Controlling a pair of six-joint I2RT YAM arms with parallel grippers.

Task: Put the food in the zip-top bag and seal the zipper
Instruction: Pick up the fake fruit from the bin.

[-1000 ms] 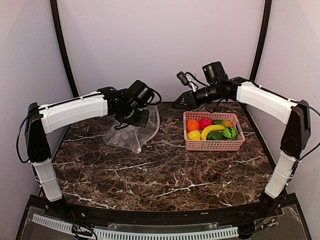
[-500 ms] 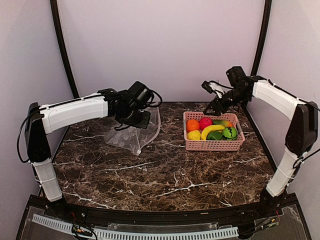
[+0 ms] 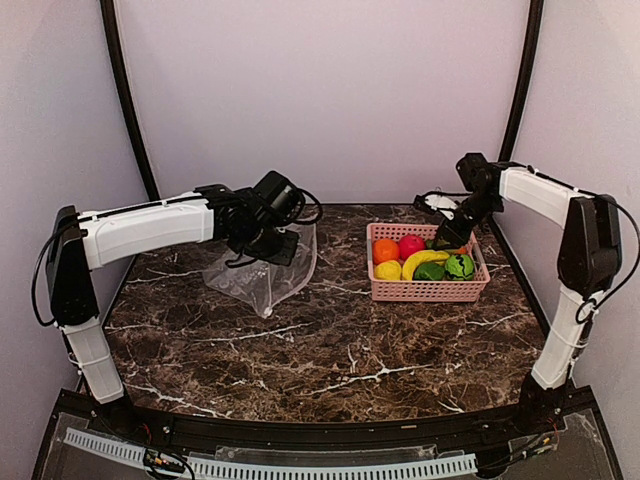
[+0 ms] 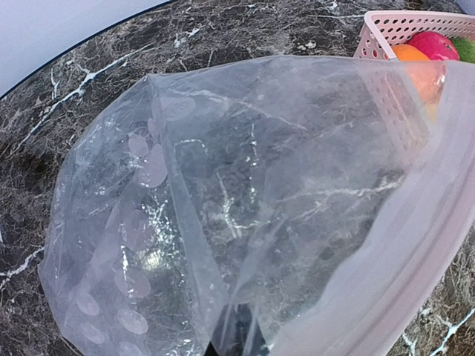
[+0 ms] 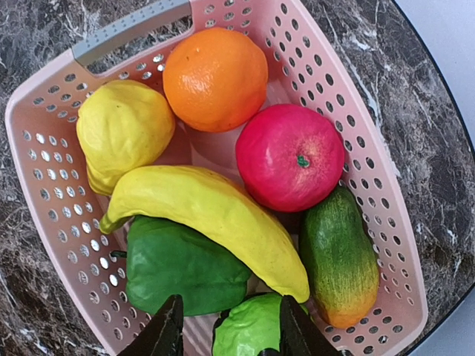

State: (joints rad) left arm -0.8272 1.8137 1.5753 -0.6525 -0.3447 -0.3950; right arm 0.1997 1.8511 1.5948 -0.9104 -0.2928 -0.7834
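The food lies in a pink slotted basket point(image 5: 371, 170): an orange point(image 5: 215, 78), a lemon point(image 5: 122, 130), a red round fruit point(image 5: 289, 156), a banana point(image 5: 215, 219), a dark green piece point(image 5: 185, 263), a light green piece point(image 5: 249, 330) and a green-orange mango point(image 5: 341, 259). My right gripper point(image 5: 230, 337) is open, with its fingers on either side of the light green piece and just above it. In the top view it point(image 3: 445, 238) hangs over the basket's back right. My left gripper point(image 3: 272, 240) is shut on the clear dotted zip-top bag point(image 3: 265, 275) and holds its mouth up. The whitish-pink zipper point(image 4: 401, 282) runs along the mouth edge.
The basket point(image 3: 425, 293) stands at the right of the dark marble table point(image 3: 330, 350), and the bag hangs left of centre with its bottom on the table. Pale lavender walls and black posts close in the back and sides.
My right arm has swung from the back centre to the right and come down over the basket. My left gripper has shifted slightly with the bag, and the bag now sags lower.
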